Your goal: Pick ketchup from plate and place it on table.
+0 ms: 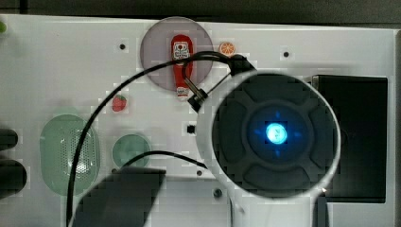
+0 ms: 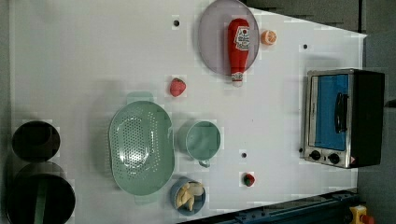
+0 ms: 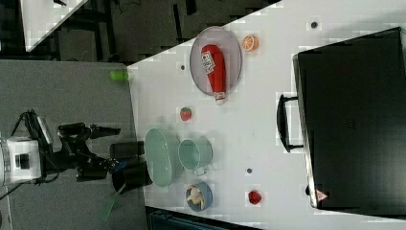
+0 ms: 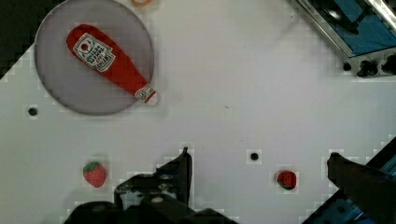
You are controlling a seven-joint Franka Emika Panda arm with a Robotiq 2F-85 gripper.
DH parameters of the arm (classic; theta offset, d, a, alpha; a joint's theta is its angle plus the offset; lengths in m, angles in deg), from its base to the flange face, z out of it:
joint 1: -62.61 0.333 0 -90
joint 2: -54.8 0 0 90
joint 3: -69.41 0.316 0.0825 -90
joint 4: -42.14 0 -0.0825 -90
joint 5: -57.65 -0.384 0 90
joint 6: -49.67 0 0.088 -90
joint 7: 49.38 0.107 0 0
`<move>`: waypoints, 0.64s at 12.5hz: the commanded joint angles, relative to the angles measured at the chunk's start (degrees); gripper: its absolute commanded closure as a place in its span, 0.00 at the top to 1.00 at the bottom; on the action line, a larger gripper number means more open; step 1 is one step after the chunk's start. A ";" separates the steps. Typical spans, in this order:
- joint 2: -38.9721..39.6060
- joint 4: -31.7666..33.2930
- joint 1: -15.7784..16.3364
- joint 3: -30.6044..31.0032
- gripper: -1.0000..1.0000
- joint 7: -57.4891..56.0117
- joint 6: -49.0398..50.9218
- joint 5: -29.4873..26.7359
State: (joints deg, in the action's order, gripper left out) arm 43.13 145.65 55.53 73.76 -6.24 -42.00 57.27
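Note:
The ketchup (image 2: 238,46) is a red squeeze bottle lying flat on the pale lilac plate (image 2: 215,37) at the far side of the white table (image 2: 93,56). Its cap pokes just over the plate's rim. In the wrist view the ketchup (image 4: 109,60) lies on the plate (image 4: 70,88) well away from my gripper (image 4: 259,154), which hangs high above bare table, open, with nothing between its fingers. In the top view the arm's round body (image 1: 274,132) sits beside the ketchup (image 1: 181,66), and a black cable crosses over it.
A toaster oven (image 2: 343,116) stands at the left view's right. A green perforated basket (image 2: 140,147), a green cup (image 2: 203,139), a blue bowl (image 2: 189,196), two strawberries (image 2: 177,87) (image 2: 249,179) and an orange slice (image 2: 268,37) also lie on the table.

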 commanded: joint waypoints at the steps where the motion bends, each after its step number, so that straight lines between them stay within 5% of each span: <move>1: 7.57 1.26 0.83 2.99 1.00 0.04 -1.35 -0.34; 8: 22.68 1.16 2.29 4.76 1.00 -16.86 -14.80 -0.29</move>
State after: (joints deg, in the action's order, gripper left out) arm 67.39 146.88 57.69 78.20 -15.89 -56.31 57.41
